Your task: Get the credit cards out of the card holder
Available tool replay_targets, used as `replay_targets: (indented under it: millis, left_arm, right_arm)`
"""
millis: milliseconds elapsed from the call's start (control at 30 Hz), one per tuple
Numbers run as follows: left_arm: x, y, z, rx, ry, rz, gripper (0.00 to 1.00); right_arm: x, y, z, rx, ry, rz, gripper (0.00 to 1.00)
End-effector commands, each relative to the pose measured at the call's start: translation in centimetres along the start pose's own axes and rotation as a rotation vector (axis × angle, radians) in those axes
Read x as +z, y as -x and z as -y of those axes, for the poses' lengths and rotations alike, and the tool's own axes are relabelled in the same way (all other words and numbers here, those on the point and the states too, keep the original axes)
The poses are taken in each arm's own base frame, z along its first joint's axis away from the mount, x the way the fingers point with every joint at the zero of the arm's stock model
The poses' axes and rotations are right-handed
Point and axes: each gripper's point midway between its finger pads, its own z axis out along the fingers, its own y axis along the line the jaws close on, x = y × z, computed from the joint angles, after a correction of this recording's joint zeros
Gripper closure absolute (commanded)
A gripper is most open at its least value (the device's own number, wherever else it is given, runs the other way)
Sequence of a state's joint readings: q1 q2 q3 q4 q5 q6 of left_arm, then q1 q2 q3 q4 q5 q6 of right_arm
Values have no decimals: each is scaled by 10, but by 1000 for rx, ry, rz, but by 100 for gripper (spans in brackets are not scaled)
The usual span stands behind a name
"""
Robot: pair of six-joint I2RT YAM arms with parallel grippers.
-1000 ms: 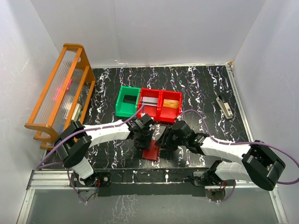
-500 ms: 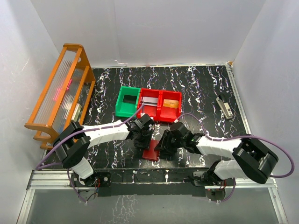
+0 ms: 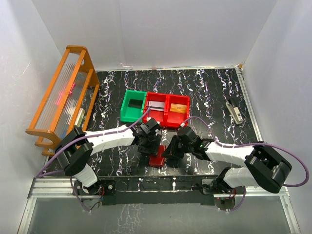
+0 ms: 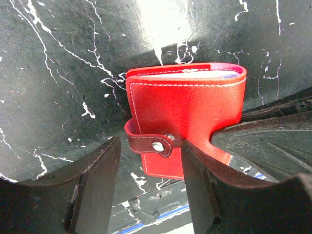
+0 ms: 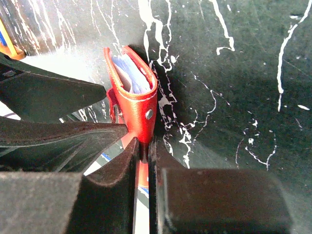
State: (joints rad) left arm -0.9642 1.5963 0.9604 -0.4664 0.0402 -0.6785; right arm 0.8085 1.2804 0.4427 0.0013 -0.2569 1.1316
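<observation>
My right gripper (image 5: 144, 146) has just clamped the card holder's (image 4: 187, 114) edge, which stands unsnapped on the table (image 3: 214, 92) between my arms, while my left gripper (image 4: 150, 161) has spread around its snap tab (image 4: 152, 143), so no cards are out yet.

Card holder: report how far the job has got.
Done: the snap tab has been unfastened. The card holder is closed, its snap tab is undone, and no card is out. In hand: the right gripper has its fingers shut on one edge of it; the left gripper is open, fingers either side of the tab. Left: open it, draw the cards from the sleeves.
</observation>
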Motion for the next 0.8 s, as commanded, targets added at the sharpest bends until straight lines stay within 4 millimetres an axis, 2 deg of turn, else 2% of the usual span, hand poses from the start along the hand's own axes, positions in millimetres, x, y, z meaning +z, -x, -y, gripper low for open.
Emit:
replay_targets:
  millis: [0, 133, 300, 467, 633, 767]
  left_arm:
    - [-17, 13, 7, 26, -3, 42, 48]
    - [-22, 19, 6, 34, 17, 57, 49]
    - [-20, 17, 8, 50, 22, 43, 55]
    - [-13, 9, -5, 35, 89, 19, 62]
    - [-13, 4, -22, 13, 157, 32, 62]
    - [-16, 4, -25, -6, 155, 60, 62]
  right_arm:
    - [-6, 16, -33, -32, 84, 47, 97]
    - [-7, 17, -32, -28, 76, 54, 97]
    - [-9, 20, -32, -20, 67, 70, 96]
    - [-10, 20, -31, -18, 59, 74, 96]
    - [-11, 20, -28, -14, 52, 82, 95]
    - [-12, 19, -26, -10, 49, 82, 95]
